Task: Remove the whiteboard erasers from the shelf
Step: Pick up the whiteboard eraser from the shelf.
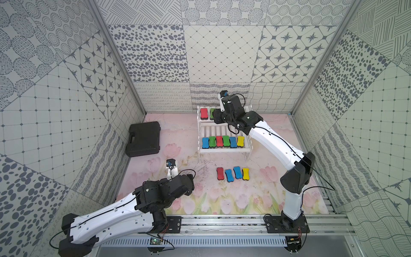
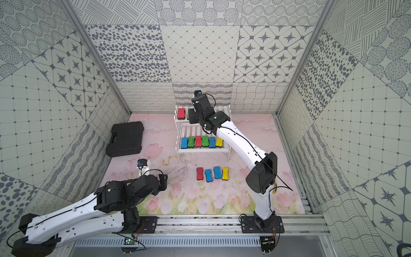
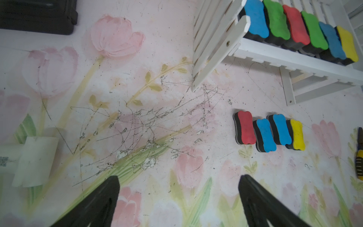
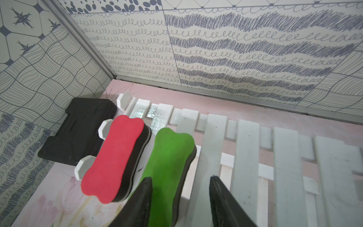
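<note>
Tulip tabletop (image 1: 200,195): on the shelf's (image 4: 286,157) top tier, right gripper (image 4: 180,177) straddles green eraser (image 4: 170,149), jaws apart. Likely light, soft foam; pinch its waist. Empty, the left gripper (image 3: 179,176) gapes.

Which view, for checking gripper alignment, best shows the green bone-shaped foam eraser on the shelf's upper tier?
Right wrist: the green bone-shaped foam eraser fills the foreground. Top views show barely a sliver behind the arm; left wrist, nothing.

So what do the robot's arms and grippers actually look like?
Both the left arm and right arm have smooth white shells with bulky black joints, and a thin black cable runs along each. The left gripper and right gripper end in two black, tapering fingers.
</note>
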### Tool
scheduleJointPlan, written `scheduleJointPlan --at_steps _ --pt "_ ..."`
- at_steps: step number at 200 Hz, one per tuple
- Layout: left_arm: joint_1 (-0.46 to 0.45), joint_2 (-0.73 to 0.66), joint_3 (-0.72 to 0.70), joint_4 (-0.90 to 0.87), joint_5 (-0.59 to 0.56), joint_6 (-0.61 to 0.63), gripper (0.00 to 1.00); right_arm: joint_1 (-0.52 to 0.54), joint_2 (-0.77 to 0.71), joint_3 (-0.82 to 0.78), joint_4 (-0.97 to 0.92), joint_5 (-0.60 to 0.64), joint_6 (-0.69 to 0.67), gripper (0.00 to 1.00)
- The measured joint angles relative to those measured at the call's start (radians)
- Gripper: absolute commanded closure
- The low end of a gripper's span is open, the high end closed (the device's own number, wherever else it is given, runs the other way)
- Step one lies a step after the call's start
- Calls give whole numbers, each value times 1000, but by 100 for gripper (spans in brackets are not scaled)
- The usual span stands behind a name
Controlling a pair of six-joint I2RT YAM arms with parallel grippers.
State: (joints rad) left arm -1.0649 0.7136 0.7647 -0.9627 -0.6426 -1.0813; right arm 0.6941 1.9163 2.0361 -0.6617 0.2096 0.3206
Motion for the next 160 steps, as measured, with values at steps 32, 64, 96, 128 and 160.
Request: scheduleJointPlan --at_steps 32,64,96,128,160 --pt "0 -3 -8 -2 1 -5 0 -11 -2 11 -16 -14 -21 45" --pt "0 -3 -10 -2 1 -8 1 -3 -2 72 -70 -18 -33 41" --pt "0 -2 -10 0 1 -11 1 34 7 153 -91 35 -13 40" --pt "1 -2 -10 1 1 -15 0 57 50 196 -93 83 8 39" --pt "1 -5 -10 0 1 -18 0 58 105 207 -113 114 15 39"
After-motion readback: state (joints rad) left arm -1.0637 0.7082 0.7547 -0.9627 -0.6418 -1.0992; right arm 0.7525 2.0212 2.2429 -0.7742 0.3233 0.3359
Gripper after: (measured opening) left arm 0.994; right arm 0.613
